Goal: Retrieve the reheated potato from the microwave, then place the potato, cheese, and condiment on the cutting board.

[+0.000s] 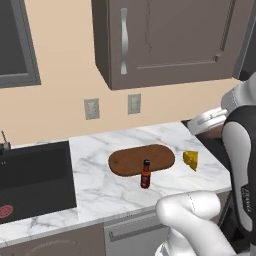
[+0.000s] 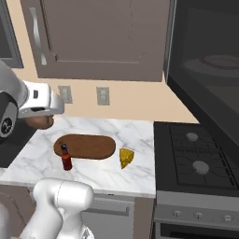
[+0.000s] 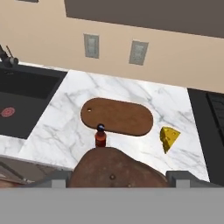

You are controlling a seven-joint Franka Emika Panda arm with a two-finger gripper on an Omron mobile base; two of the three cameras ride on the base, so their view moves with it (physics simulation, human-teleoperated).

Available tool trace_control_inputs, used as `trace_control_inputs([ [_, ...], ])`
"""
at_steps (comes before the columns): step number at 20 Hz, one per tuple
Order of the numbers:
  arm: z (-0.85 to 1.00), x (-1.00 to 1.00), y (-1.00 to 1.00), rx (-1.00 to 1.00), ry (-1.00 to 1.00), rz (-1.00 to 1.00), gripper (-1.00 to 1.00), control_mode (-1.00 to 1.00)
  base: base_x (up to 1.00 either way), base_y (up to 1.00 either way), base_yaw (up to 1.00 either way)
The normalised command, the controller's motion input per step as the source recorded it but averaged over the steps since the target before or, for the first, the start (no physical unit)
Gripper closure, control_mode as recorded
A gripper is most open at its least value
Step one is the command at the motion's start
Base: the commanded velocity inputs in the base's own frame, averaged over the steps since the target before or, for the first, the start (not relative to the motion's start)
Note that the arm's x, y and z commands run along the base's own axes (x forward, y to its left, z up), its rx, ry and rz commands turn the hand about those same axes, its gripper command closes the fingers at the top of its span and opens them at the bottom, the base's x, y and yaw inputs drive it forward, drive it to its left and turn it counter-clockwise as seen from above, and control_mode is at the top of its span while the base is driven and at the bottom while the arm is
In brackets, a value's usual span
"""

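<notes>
Gripper (image 3: pixel 114 180): holding the potato (image 3: pixel 114 168) between widely spread jaws; seen from the hand camera as a big brown lump between the two grey finger tips.
Gripper in right base view (image 2: pixel 39 120): white hand raised above the left part of the counter, brown potato (image 2: pixel 39 122) showing under it.
Arm pose: elbow bent low in front of the base, forearm going up and over, hand high above the counter, looking forward and down at the board.
Arm in left base view: white and dark links along the right edge, hand partly hidden behind them.
Cutting board (image 1: pixel 142 160): flat on the marble counter (image 1: pixel 100 195), nothing lying on it.
Condiment (image 1: pixel 145 174): upright on the counter, just beside the front edge of the board, touching or overlapping cannot be told.
Cheese (image 1: pixel 190 159): on the counter to the right of the board, near but apart from it.
Microwave (image 2: pixel 205 65): at upper right in right base view, above the stove (image 2: pixel 196 161), dark glass front, turntable visible inside.
Sink (image 1: pixel 32 180): dark basin at the left of the counter, well apart from the board.
Wall: two outlets (image 1: pixel 134 103) above the board, brown cabinet (image 1: pixel 165 35) over them.
</notes>
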Motion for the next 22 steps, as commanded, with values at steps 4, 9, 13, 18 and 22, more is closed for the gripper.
trace_control_inputs([
  [4, -0.68, 0.19, -0.19, 0.0, 0.0, 0.0, 1.0, -1.0, 0.0, 0.0, 0.0],
  [9, -0.46, 0.22, -0.06, 0.01, 0.0, 0.0, 1.0, -1.0, 0.0, 0.0, 0.0],
  [13, -0.3, 0.56, 0.0, 0.04, 0.03, 0.0, 1.0, -1.0, 0.0, 0.0, 0.0],
  [18, -0.19, 0.76, 0.0, 0.08, 0.1, 0.0, 1.0, -1.0, 0.0, 0.0, 0.0],
  [22, -0.24, 0.84, 0.0, 0.09, 0.17, 0.0, 1.0, -1.0, 0.0, 0.0, 0.0],
])
